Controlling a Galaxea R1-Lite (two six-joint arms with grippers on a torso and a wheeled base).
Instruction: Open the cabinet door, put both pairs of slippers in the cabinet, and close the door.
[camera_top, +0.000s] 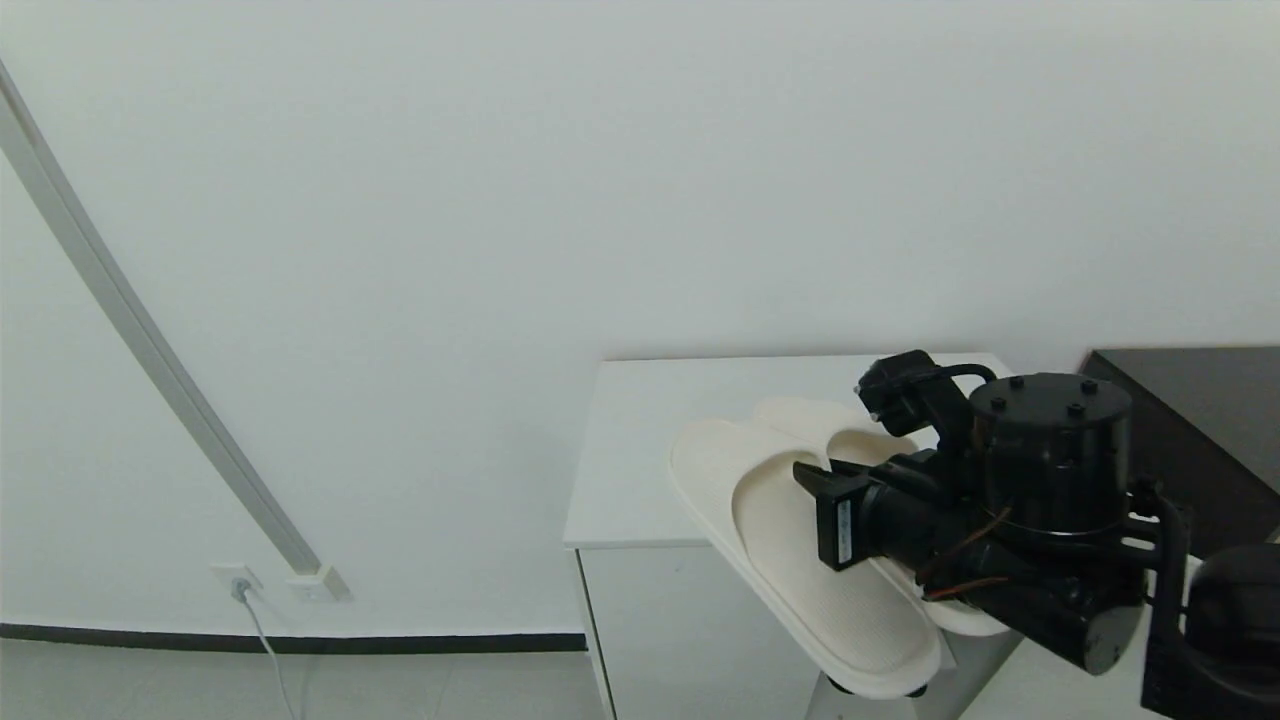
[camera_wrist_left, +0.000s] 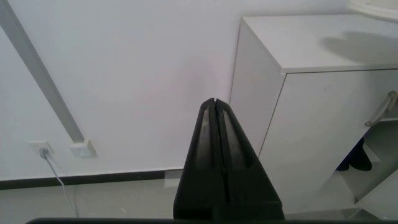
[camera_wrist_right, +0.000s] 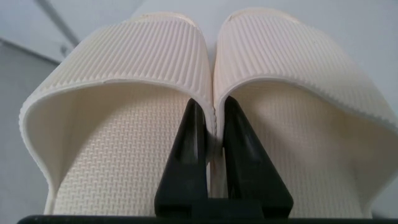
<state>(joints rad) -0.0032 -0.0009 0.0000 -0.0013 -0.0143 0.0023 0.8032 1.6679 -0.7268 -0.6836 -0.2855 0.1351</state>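
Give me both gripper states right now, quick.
Left gripper: closed, holding nothing.
Right gripper: closed on the pair of cream slippers, pinching their adjoining upper edges.

I am facing a white wall (camera_top: 500, 200) with a grey duct (camera_top: 150, 345) slanting down to a socket (camera_top: 237, 578). Dark skirting (camera_top: 300, 642) is edging the grey floor (camera_top: 150, 685).

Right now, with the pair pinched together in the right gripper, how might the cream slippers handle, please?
The slippers look light: the right gripper carries both by their strap edges alone. They seem fairly stiff, since the soles jut out straight without drooping. The ribbed straps and textured insoles probably resist slipping.
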